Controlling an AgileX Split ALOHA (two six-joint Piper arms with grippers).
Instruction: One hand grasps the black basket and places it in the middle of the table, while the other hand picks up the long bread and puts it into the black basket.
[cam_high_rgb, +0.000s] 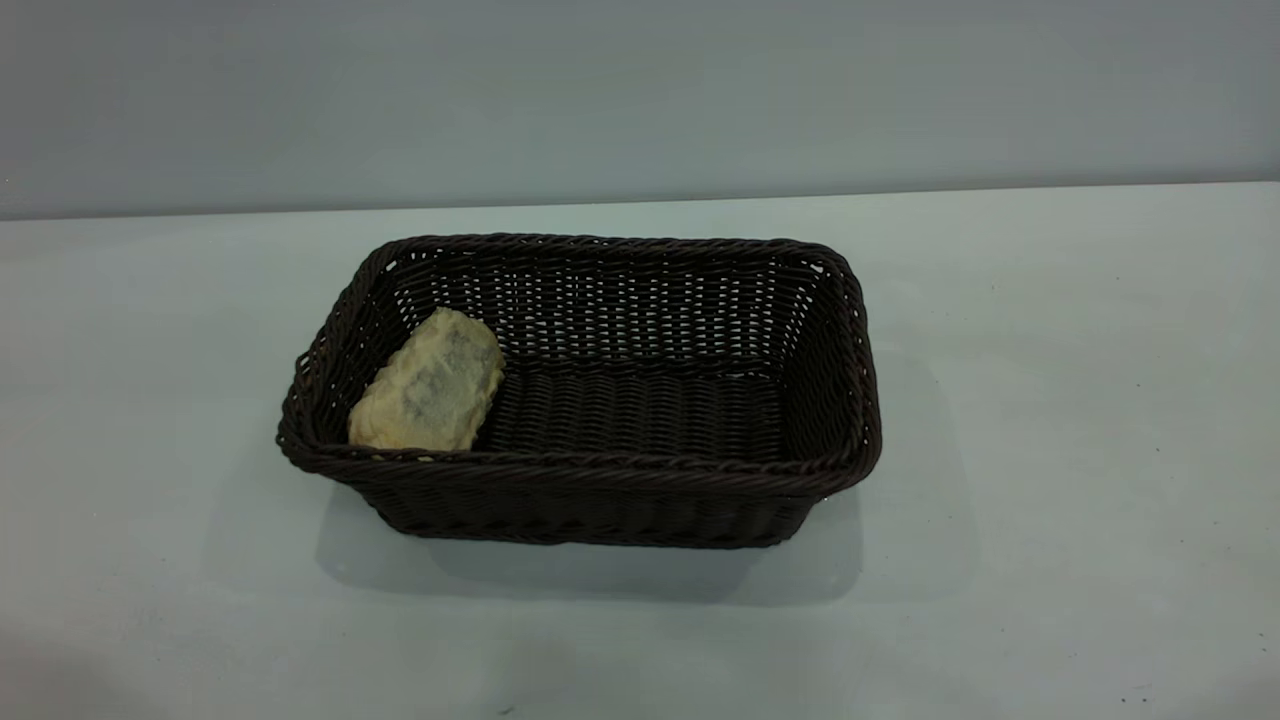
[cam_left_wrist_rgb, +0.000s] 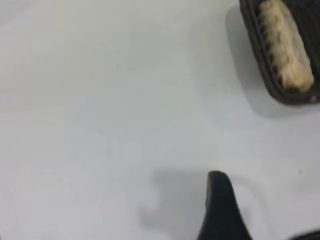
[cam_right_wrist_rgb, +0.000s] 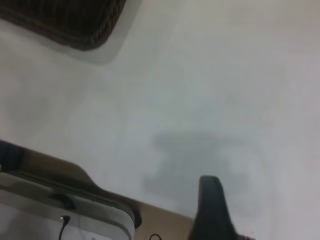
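Observation:
The black basket (cam_high_rgb: 590, 480) stands in the middle of the white table (cam_high_rgb: 1050, 450). The long bread (cam_high_rgb: 428, 384) lies inside it at its left end, leaning on the left wall with its pale mottled underside showing. The left wrist view shows the bread (cam_left_wrist_rgb: 286, 46) in a corner of the basket (cam_left_wrist_rgb: 256, 55). My left gripper (cam_left_wrist_rgb: 265, 210) is open and empty above bare table, well away from the basket. My right gripper (cam_right_wrist_rgb: 260, 212) is open and empty over the table near its edge. A basket corner (cam_right_wrist_rgb: 75, 25) shows far off. Neither arm shows in the exterior view.
A grey wall (cam_high_rgb: 640, 100) runs behind the table. In the right wrist view the table's edge (cam_right_wrist_rgb: 75, 172) borders a brown surface and a white-grey unit (cam_right_wrist_rgb: 65, 212) with a cable.

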